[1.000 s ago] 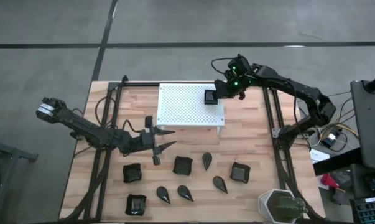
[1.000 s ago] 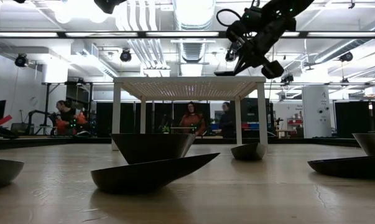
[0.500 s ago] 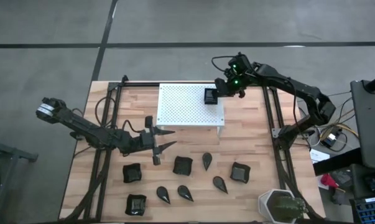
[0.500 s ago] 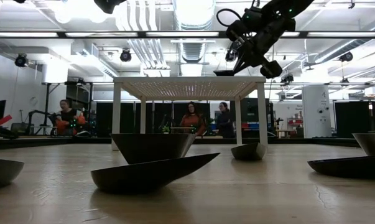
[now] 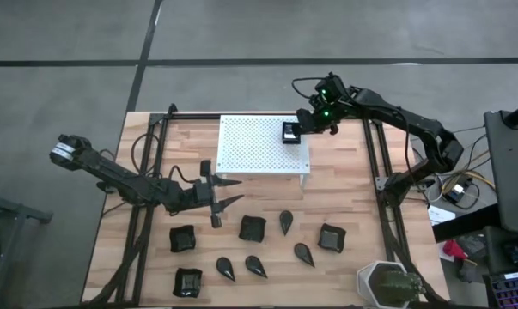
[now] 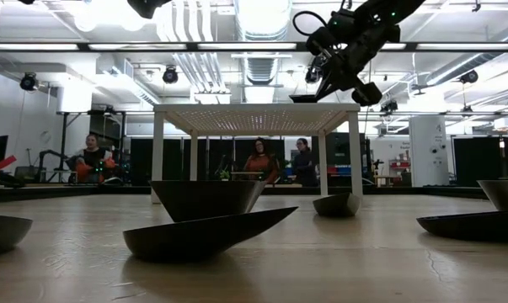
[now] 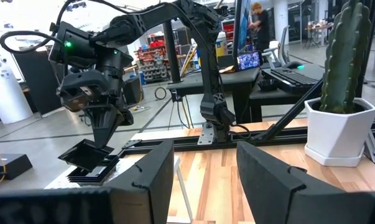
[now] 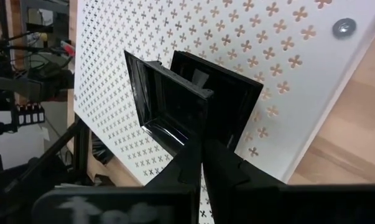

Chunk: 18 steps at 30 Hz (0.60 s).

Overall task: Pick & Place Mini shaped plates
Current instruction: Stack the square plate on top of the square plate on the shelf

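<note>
Wooden table busy, white stand at far edge. Right gripper pinching square plate rim over stand's right edge, atop stacked plates. I'd lower flat, align corners, then release. Left gripper idle, fingers spread, mid-table.

I can read no text, label, brand or number anywhere I look: nothing legible on anything on the table or in the room behind it.
</note>
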### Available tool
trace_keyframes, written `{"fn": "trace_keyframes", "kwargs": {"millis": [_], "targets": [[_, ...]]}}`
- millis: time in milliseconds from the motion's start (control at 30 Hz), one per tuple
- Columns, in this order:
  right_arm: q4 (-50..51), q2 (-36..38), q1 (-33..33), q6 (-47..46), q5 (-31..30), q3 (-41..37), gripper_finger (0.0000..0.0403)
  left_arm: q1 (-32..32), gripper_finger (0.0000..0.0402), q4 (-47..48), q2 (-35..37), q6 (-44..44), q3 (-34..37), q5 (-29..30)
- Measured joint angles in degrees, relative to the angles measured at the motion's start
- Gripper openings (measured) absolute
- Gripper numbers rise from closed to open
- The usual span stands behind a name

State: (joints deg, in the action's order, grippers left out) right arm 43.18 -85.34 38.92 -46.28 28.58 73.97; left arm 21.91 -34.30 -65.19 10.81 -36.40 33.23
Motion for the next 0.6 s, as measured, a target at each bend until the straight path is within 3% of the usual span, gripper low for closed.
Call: {"fn": "trace_keyframes", "kwargs": {"millis": [333,600], "targets": [[0.8,0.0,0.0,-0.3,0.1,0.5,0.0079,0.0,0.0171,0.0,0.0,0.0,0.0,0.0],[1.3,1.6,0.0,0.1,0.4,1.9,0.0103,0.0,0.0171,0.0,0.0,-0.1,0.0,0.0]]}}
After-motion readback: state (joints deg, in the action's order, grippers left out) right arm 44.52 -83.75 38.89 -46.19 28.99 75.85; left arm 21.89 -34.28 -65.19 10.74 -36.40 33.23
